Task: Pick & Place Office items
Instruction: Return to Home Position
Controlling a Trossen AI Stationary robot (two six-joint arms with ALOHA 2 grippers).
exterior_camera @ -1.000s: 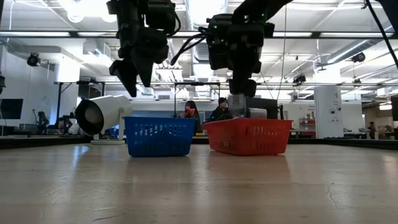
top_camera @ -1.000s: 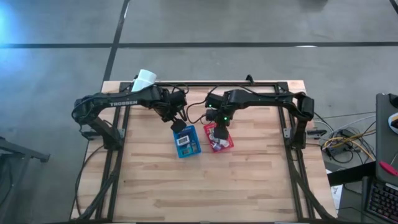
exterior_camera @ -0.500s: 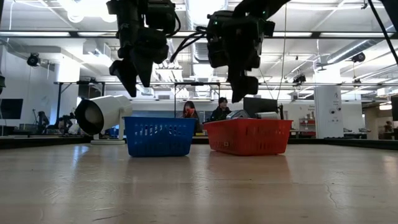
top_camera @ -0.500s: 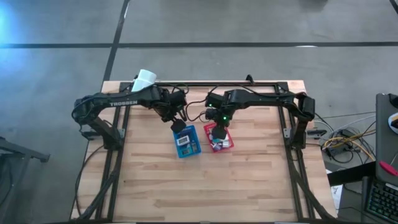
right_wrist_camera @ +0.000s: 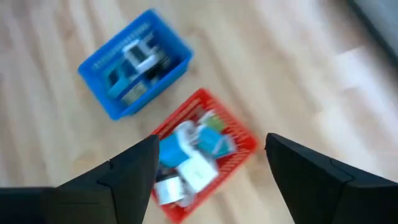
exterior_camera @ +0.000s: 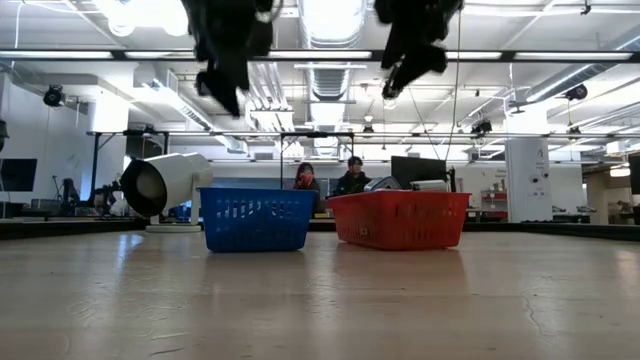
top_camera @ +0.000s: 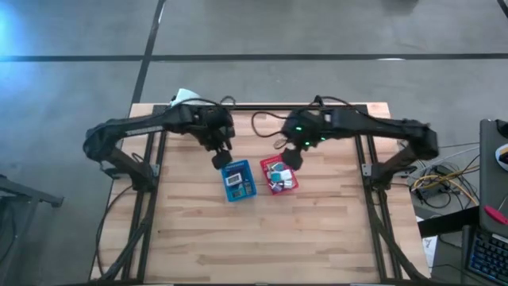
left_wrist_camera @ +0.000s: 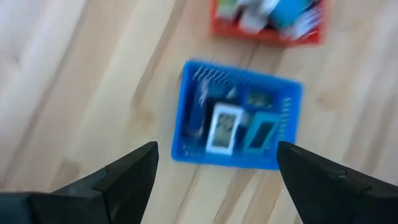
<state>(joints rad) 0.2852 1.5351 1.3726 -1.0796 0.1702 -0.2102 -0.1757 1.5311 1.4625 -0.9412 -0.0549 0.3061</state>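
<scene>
Wood desk [top_camera: 317,230], high view: items [top_camera: 234,178] lay in blue bin [top_camera: 252,191] and red bin [top_camera: 265,176]; left hand [top_camera: 220,157] and right hand [top_camera: 290,156] hung above them. Low view: both hands high. Wrist views: both spread wide, empty. Judged: homing step; next, fold arms back.

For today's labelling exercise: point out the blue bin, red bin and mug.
blue bin [exterior_camera: 257,220]: low view, front wall.
red bin [exterior_camera: 400,222]: low view, front wall.
mug [exterior_camera: 182,175]: low view, outer wall.

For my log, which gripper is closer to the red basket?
Right. The right gripper hangs above the red basket's outer edge; the left gripper hangs above the blue basket's outer edge, with that whole basket between it and the red one.
</scene>
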